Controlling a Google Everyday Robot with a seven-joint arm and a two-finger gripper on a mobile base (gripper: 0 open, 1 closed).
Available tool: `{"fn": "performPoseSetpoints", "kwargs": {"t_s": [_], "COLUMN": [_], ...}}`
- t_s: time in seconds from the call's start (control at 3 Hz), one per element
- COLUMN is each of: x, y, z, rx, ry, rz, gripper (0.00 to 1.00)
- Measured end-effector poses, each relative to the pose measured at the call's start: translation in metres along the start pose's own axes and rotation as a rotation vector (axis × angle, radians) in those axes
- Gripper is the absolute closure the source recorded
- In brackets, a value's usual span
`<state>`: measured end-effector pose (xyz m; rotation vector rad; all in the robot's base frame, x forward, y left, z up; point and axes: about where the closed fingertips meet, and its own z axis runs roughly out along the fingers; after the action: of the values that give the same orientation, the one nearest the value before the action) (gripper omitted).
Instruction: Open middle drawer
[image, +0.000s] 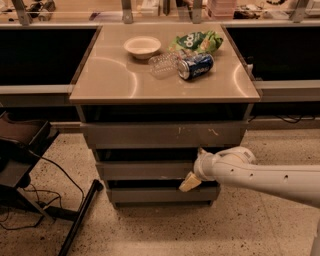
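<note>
— On the far left, what is that dark shape?

— Some black stand (20, 155), cut off by the edge of the view. I can't make out more of it. It stands on a speckled floor (250, 225).

— And the cabinet?

— Its tan top (110, 80) carries four things. First comes a pale bowl (142, 46), whose inside shows only its own pale surface. Next is a clear plastic bottle (162, 64) lying on its side. Against it lies a blue can (195, 66), also on its side, and a green snack bag (197, 41) sits behind the can. White round letters show on the bag and pale marks on the can, but I can't read either.

— The drawers?

— Three grey fronts. The top front (150, 134) has chipped marks towards the right. The middle drawer (145, 170) sits just below it, above the narrow bottom front (160, 194). Dark gaps hide whatever lies inside.

— Where's the gripper?

— The gripper (190, 181) is at the lower right corner of the middle drawer's front. It ends a white arm (260, 175) that reaches in from the right edge, which cuts the arm off. Only a tan wedge and the tip of a second finger above it show. It is open and has hold of nothing.
</note>
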<state>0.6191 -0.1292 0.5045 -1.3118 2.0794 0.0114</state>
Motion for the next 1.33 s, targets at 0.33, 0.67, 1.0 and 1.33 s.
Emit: {"fn": "performPoseSetpoints", "kwargs": {"t_s": [0.33, 0.67, 1.0, 1.33], "x": [0.000, 0.000, 0.001, 0.001], "y": [0.000, -0.003, -0.020, -0.020], "z": [0.000, 0.004, 0.029, 0.029], "rx": [0.000, 0.006, 0.023, 0.023], "ry": [0.000, -0.001, 0.017, 0.017], "rz": [0.000, 0.001, -0.011, -0.011], "gripper": [0.00, 0.00, 0.00, 0.00]}}
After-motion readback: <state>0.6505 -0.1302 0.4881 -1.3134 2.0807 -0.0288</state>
